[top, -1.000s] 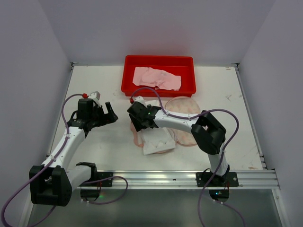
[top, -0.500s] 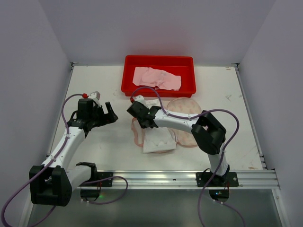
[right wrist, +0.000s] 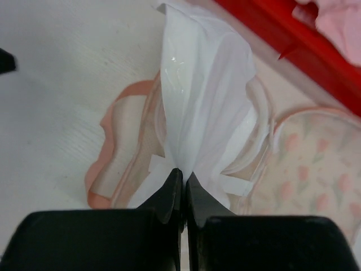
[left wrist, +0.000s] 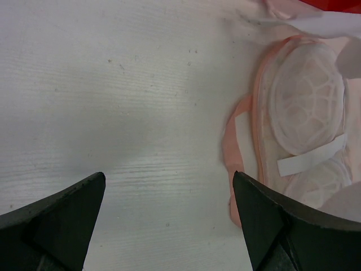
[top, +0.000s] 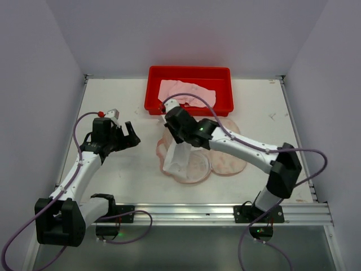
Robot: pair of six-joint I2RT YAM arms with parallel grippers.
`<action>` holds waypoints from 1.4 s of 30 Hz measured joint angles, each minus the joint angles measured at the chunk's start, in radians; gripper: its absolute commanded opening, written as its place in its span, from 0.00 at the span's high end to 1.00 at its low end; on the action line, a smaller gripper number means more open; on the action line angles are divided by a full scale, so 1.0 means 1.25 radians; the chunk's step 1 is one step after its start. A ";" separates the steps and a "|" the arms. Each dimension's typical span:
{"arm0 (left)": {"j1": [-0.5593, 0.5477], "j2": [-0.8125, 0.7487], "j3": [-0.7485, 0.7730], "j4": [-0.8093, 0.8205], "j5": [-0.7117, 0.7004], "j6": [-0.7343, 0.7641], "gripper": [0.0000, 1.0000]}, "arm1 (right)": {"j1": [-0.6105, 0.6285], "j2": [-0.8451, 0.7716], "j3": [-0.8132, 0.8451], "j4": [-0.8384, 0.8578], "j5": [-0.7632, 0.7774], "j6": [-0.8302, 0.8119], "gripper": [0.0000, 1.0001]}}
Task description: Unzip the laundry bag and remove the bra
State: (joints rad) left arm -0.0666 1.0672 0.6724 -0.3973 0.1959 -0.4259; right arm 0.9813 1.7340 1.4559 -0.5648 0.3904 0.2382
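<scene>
Light: bright, even, diffuse, from overhead onto the white surface (top: pixel 124 107).
Shadows: faint, soft-edged; one pale grey patch on the surface well apart from the red tray (top: pixel 189 70).
Colour cast: pink tint on the wall (top: pixel 189 39) just behind the red tray.
Glare: small glint on the bra (right wrist: pixel 197 101), near the red tray.
Focus: left tool (left wrist: pixel 168 180) and right tool (right wrist: pixel 181 180) dark, slightly blurred.

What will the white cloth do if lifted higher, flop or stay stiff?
Probably flop: the white cloth hangs in soft folds from the shut right gripper. It looks thin, so likely light. Its lower end seems to rest on the laundry bag, so it may drag.
</scene>
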 measured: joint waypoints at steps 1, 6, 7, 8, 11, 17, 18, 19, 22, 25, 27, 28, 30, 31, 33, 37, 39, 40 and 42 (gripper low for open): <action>0.000 0.000 0.000 0.000 0.000 0.000 0.02 | -0.006 -0.042 0.000 0.003 -0.014 -0.022 1.00; 0.000 0.000 0.000 0.000 -0.002 0.000 0.02 | -0.103 -0.217 0.019 0.038 -0.130 -0.157 1.00; 0.000 0.000 0.000 0.000 -0.002 0.000 0.02 | -0.127 -0.230 0.030 0.046 -0.150 -0.182 1.00; 0.000 0.000 0.000 0.000 -0.002 0.000 0.02 | -0.155 -0.240 0.049 0.056 -0.170 -0.218 1.00; 0.000 0.000 0.000 0.000 -0.002 0.000 0.02 | -0.217 -0.224 0.133 0.068 -0.208 -0.324 1.00; 0.000 0.000 0.000 0.000 -0.009 0.000 0.02 | -0.314 -0.089 0.346 0.134 -0.318 -0.540 1.00; 0.000 0.000 0.000 0.000 -0.012 0.000 0.02 | -0.329 -0.063 0.370 0.155 -0.327 -0.583 1.00; 0.000 0.000 0.000 0.000 -0.014 0.000 0.02 | -0.339 -0.038 0.387 0.172 -0.329 -0.615 1.00; 0.000 0.003 0.000 0.000 -0.019 0.000 0.02 | -0.372 0.065 0.459 0.226 -0.335 -0.722 1.00; 0.000 0.013 0.000 0.000 -0.024 0.000 0.02 | -0.400 0.154 0.456 0.348 -0.355 -0.806 1.00; 0.000 0.020 0.000 0.000 -0.029 0.000 0.02 | -0.416 0.186 0.391 0.461 -0.375 -0.859 1.00; 0.000 0.023 0.000 0.000 -0.030 0.000 0.02 | -0.424 0.203 0.360 0.515 -0.388 -0.883 1.00; 0.000 0.028 0.000 0.000 -0.033 0.000 0.02 | -0.436 0.252 0.348 0.575 -0.403 -0.914 1.00; 0.000 0.031 0.000 0.000 -0.034 0.000 0.02 | -0.442 0.279 0.348 0.602 -0.414 -0.927 1.00; 0.000 0.035 0.000 0.000 -0.035 0.000 0.02 | -0.451 0.320 0.337 0.645 -0.435 -0.949 1.00; 0.000 0.043 0.000 0.000 -0.035 0.000 0.02 | -0.457 0.336 0.244 0.709 -0.474 -0.982 1.00; 0.000 0.045 0.000 0.000 -0.035 0.000 0.02 | -0.456 0.336 0.192 0.735 -0.495 -0.990 1.00; 0.000 0.046 0.000 0.000 -0.035 0.000 0.02 | -0.456 0.335 0.164 0.748 -0.504 -0.993 1.00; 0.001 0.047 0.000 0.000 -0.035 0.000 0.02 | -0.454 0.333 0.116 0.759 -0.528 -0.997 1.00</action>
State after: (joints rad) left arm -0.0658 1.1255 0.6724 -0.3977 0.1524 -0.4255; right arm 0.4137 2.1506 1.6012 0.3836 -0.2691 -1.0084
